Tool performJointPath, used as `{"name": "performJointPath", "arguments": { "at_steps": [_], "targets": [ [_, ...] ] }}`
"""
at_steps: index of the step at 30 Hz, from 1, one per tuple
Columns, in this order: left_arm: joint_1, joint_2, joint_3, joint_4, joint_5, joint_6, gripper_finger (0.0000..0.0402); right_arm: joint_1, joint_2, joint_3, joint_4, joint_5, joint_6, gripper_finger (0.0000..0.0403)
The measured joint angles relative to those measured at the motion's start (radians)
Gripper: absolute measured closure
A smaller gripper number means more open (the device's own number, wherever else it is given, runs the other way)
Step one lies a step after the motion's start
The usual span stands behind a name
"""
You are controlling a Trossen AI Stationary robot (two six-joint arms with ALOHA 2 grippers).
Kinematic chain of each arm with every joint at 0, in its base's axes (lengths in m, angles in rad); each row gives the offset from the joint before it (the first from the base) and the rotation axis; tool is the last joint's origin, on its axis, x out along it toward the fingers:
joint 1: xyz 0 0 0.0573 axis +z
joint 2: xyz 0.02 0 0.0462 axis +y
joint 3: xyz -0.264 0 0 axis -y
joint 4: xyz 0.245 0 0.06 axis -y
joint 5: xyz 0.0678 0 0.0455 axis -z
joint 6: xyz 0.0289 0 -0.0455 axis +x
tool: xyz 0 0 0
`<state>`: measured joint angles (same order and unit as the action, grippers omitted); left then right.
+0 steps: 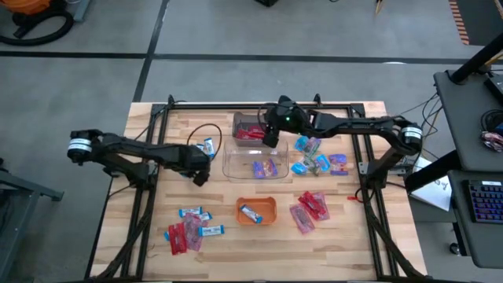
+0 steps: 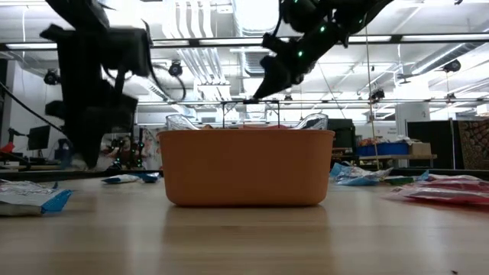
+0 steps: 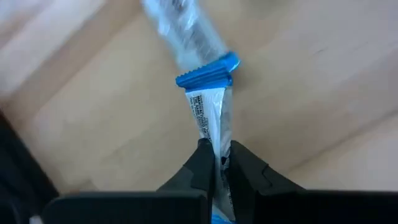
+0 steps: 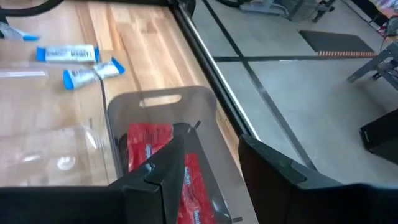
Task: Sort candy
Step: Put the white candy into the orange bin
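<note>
- My left gripper [image 3: 216, 163] was clamped on the middle of a blue-and-white candy bar [image 3: 208, 115], its fingertips pinching the white part of the wrapper.
- The bar's long axis ran straight out ahead of the fingers, in line with the gripper, so I judged that a plain lift would carry it without twisting.
- From above, that bar [image 1: 209, 146] lay mostly hidden under the left gripper [image 1: 200, 174], with the wooden table [image 1: 357, 236] beneath it.
- The left arm was clearly the nearer one to this piece; the right arm was busy elsewhere.
- My right gripper [image 4: 208, 165] hung with its fingers apart and nothing between them, directly above the far clear bin [image 4: 208, 118], where red packets [image 4: 149, 146] lay below the fingertips.
- Two more blue-and-white bars [image 4: 81, 62] sat on the wood well off to one side of the right gripper, beyond the bin wall.
- The orange tray [image 1: 257, 210], already holding one bar, lay farther from my left gripper than the clear bins did; I judged that the coming carry hinged on which of them suited this bar.
- Other loose candy [image 1: 191, 228] remained on the table on my left arm's side.
</note>
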<state>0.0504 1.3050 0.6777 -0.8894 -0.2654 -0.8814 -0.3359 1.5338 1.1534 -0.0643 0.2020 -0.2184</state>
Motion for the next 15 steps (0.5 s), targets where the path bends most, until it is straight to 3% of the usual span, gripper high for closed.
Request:
{"name": "performJointPath", "arguments": {
  "at_steps": [6,15],
  "targets": [
    [-0.004,-0.134,0.036,0.02,-0.031,0.141,0.0398,0.027,-0.095,0.0,-0.074,-0.001,0.033,0.0268],
    [-0.027,-0.254,0.038,0.278,-0.017,0.382,0.0399,0.154,-0.201,-0.001,-0.207,-0.001,0.094,0.0278]
  ]
}}
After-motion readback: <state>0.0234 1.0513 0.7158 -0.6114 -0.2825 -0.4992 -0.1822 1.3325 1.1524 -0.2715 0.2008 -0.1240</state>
